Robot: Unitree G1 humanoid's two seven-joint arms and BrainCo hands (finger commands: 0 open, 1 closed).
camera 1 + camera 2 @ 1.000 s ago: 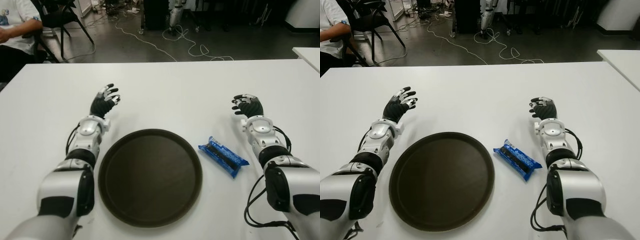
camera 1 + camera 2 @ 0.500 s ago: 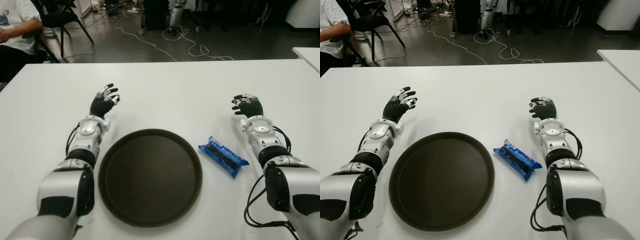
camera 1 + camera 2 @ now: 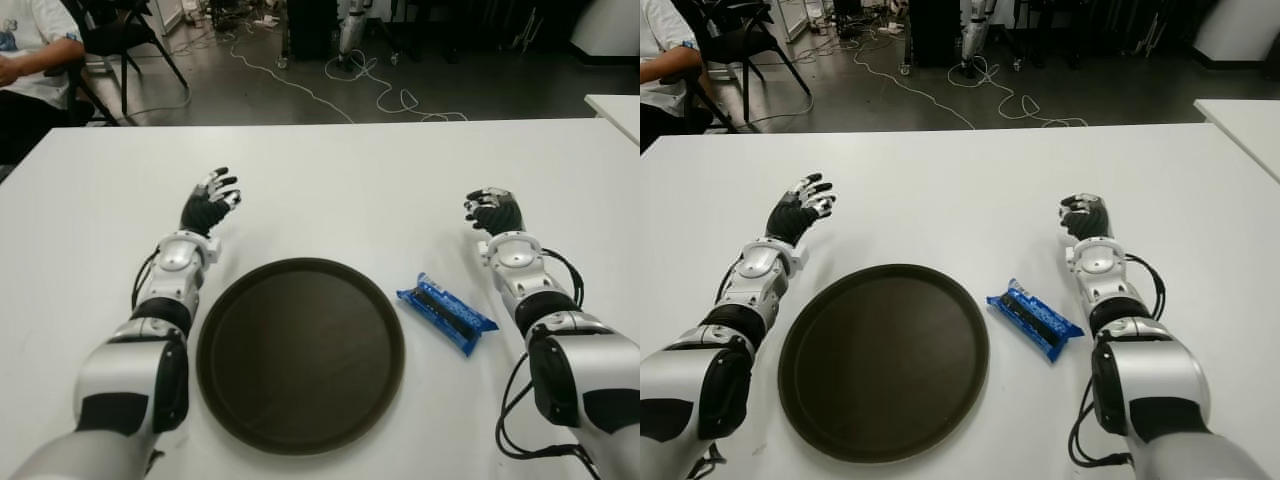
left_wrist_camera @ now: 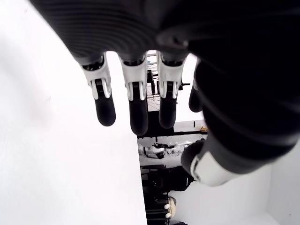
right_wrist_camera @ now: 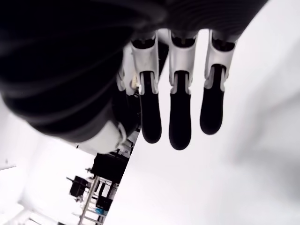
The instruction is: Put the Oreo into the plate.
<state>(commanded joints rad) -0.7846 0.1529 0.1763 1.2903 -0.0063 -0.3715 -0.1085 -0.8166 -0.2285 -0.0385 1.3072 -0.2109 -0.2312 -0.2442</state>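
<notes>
Eye views: the Oreo (image 3: 446, 313) lies on the desk (image 3: 340, 190) just right of the empty plate (image 3: 300, 352); the right hand (image 3: 494, 211) has barely moved. Wrist views: both it and the left hand (image 3: 209, 203) show fingers apart, empty; grasp not begun

Oreo (image 3: 446, 313): blue wrapped pack, dark cookie picture along middle, crimped ends. Lies flat on white table (image 3: 350, 190), set diagonally, near end pointing toward robot's right. Just right of plate (image 3: 300, 354), apart from rim, not touching.
Plate: round, dark brown, shallow raised rim, holds nothing, sits flat on table.
</notes>
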